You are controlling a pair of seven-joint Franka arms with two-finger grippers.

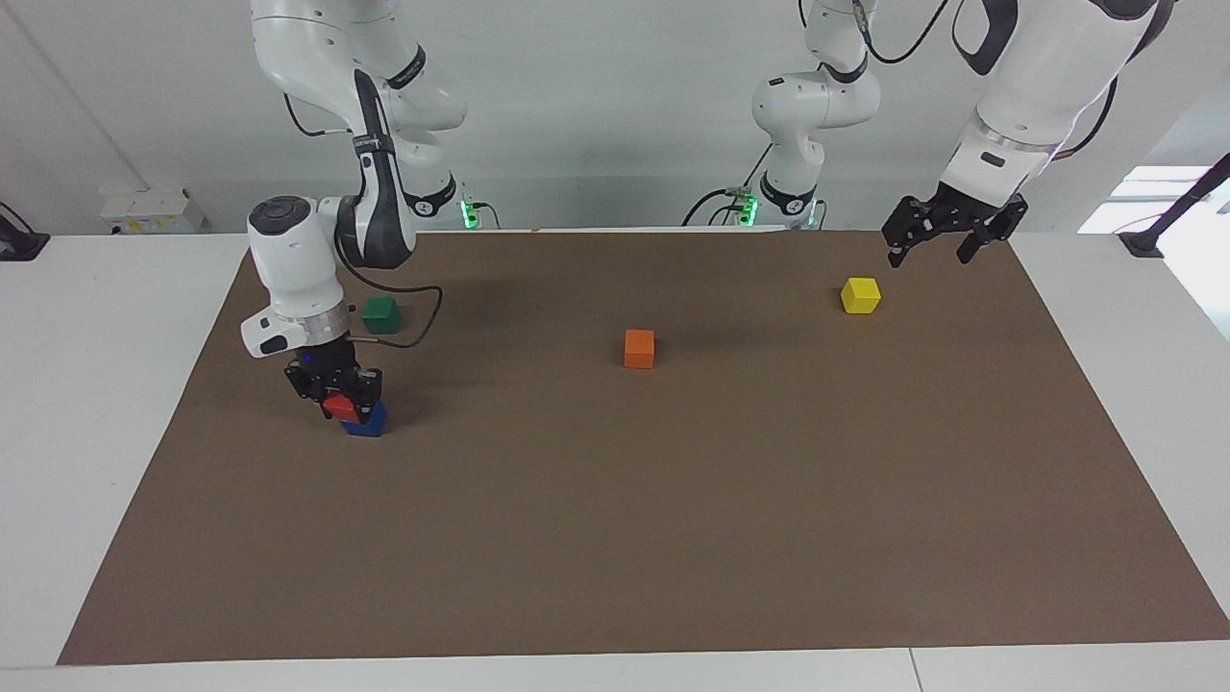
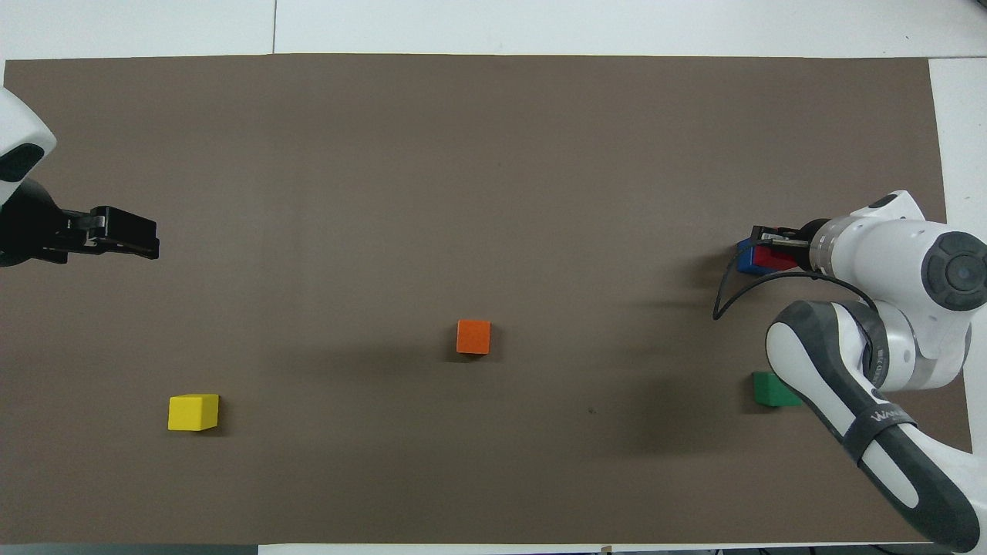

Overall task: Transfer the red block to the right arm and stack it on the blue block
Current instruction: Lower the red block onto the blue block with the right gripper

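A: Progress is looking nearly complete to me. The right gripper [image 1: 336, 396] is holding the red block [image 1: 341, 407] down on the blue block [image 1: 367, 421], toward the right arm's end of the table, a little farther from the robots than the green block [image 1: 381, 314].

B: Are its fingers gripping or letting go?

A: They are clamping the red block from both sides, as far as the facing view is showing. So the handover is looking done, since the right arm [image 1: 293, 259] is the one carrying the cube. What is remaining, I am judging, is releasing the cube and lifting clear.

B: Is the red block sitting squarely?

A: It is appearing slightly offset, toward the right arm's end, though I am not able to tell if it is fully resting or just touching.

B: And the left gripper [image 1: 947, 231]?

A: It is waiting in the air over the mat [image 1: 673, 529] near the yellow block [image 1: 860, 295], fingers spread apart and holding nothing.

B: What is each camera giving that the other is not?

A: The facing view is showing the stack's height and the contact. The overhead view is hiding most of both cubes under the wrist, leaving only slivers of red [image 2: 775, 260] and blue [image 2: 745, 258], but it is showing the spacing well: the orange block [image 2: 473, 337] is sitting mid-mat, well apart from everything.
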